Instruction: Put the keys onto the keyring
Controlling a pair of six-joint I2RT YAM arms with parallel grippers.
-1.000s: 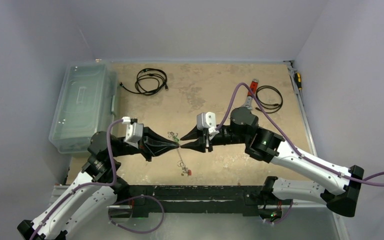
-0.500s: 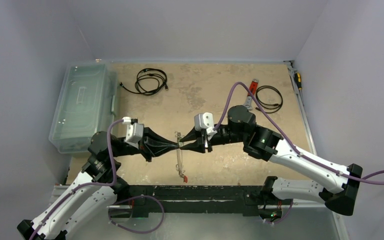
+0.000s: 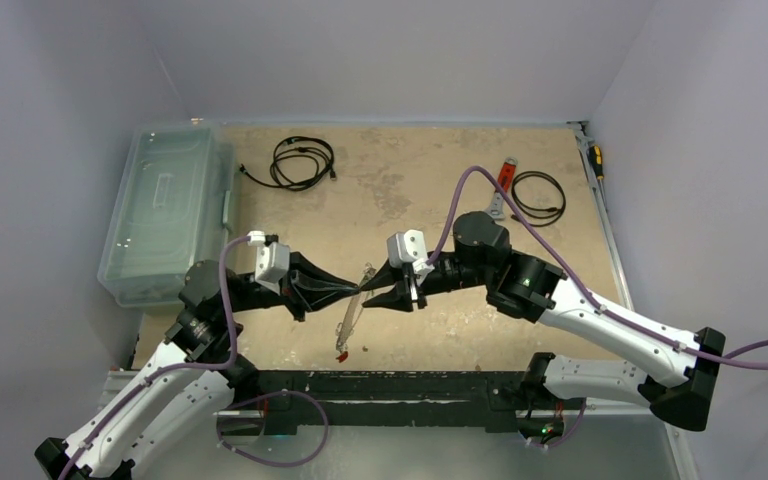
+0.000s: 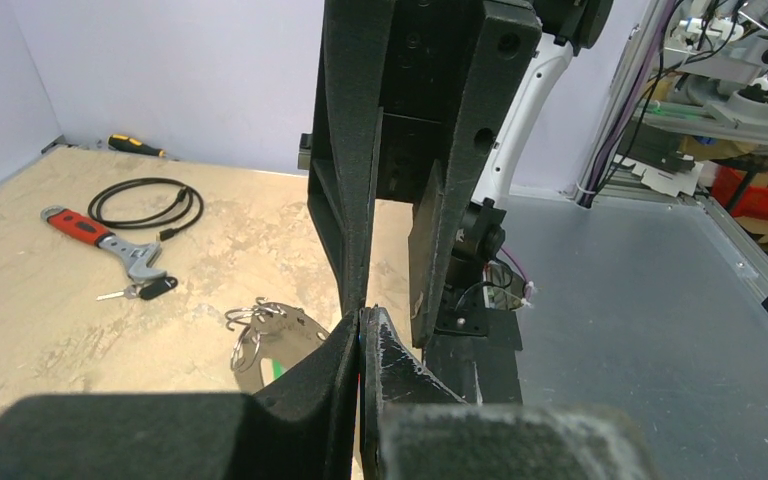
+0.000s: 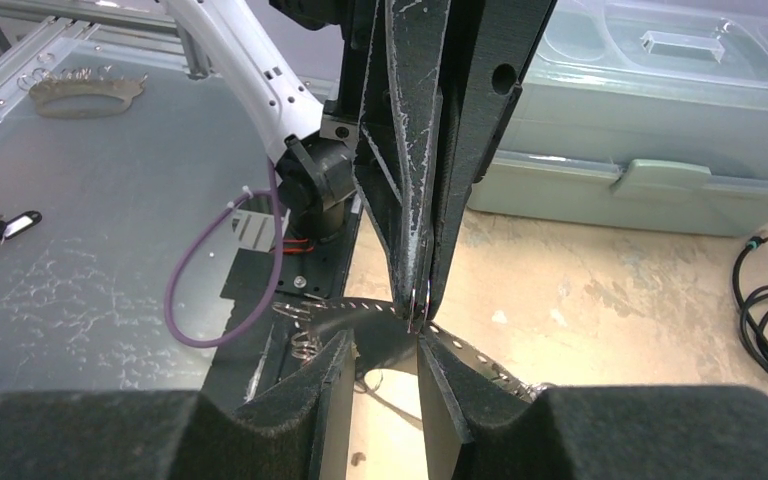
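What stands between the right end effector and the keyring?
Nothing visible. The keyring, pinched in the shut left end effector, crosses at the tips of the open right end effector, with no other object between them.

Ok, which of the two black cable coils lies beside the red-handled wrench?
The right-hand coil, lying directly beside the wrench. The other coil lies alone farther left, nearer the clear plastic bin.

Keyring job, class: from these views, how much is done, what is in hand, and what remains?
Done: a red-tagged key seems to hang at the lower end of the keyring. In hand: the left gripper is shut on the keyring, with the right gripper open at the same spot. Left: at least a black key lying by the wrench.
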